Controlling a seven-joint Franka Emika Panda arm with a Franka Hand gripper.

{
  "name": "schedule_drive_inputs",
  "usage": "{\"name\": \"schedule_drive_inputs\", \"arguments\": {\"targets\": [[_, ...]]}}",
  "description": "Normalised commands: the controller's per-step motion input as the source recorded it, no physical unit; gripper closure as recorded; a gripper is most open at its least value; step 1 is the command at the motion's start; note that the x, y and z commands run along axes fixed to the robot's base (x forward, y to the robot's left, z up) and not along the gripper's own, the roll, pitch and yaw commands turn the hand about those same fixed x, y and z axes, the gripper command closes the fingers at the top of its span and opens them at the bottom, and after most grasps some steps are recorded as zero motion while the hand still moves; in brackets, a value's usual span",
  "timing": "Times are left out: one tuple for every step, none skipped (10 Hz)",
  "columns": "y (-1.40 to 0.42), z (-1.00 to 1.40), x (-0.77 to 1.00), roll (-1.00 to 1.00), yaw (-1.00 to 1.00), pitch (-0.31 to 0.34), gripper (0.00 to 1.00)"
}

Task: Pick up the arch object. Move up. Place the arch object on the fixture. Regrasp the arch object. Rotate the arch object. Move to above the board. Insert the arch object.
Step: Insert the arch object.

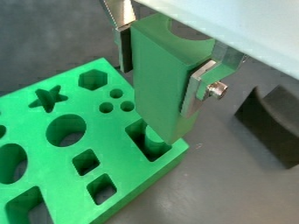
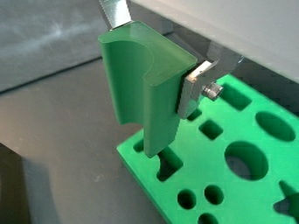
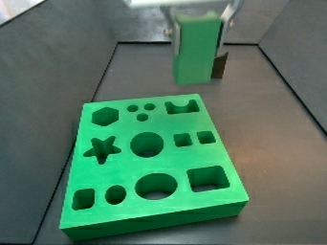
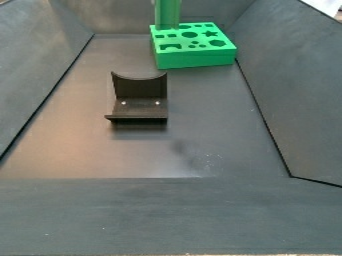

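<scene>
No writing or labels are showing anywhere. The gripper [image 1: 158, 54] is clamping its flat silver finger plates [image 1: 201, 83] closed on the smooth green plastic arch object [image 1: 162, 77], upright, its curved notch visible in both wrist views [image 2: 142, 83]. Its lower end is hanging over the board [image 3: 153, 158], a bright green slab with star, hexagon, circle and square cut-outs. The dark notched fixture [image 4: 136, 98] is sitting well apart, toward 7 o'clock of the board.

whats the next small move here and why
Probably ease straight down. The gripper holds the green arch block upright, its lower end still well above the arch-shaped slot near the board's corner, not yet seated. The fixture stands apart, bare.
</scene>
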Motion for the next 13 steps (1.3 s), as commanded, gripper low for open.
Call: {"name": "schedule_drive_inputs", "arguments": {"targets": [[-0.03, -0.52, -0.17, 0.00, 0.00, -0.090, 1.00], [-0.07, -0.35, -0.08, 0.03, 0.00, -0.070, 1.00], [-0.14, -0.25, -0.19, 0.04, 0.13, -0.109, 1.00], [-0.21, -0.29, -0.15, 0.08, 0.16, -0.086, 1.00], [-0.16, -0.31, -0.02, 0.05, 0.10, -0.024, 1.00], [-0.10, -0.30, 0.00, 0.05, 0.05, 0.000, 1.00], [-0.04, -0.27, 0.03, 0.05, 0.03, 0.000, 1.00], [0.00, -0.23, 0.08, 0.09, 0.00, 0.049, 1.00], [-0.02, -0.18, 0.04, 0.01, 0.00, 0.017, 1.00], [0.00, -0.15, 0.01, 0.00, 0.00, 0.020, 1.00], [0.00, -0.16, 0.08, 0.05, 0.00, 0.054, 1.00], [0.00, -0.19, 0.18, 0.04, 0.00, 0.090, 1.00], [0.00, -0.15, 0.25, 0.04, 0.00, 0.123, 1.00]]}}
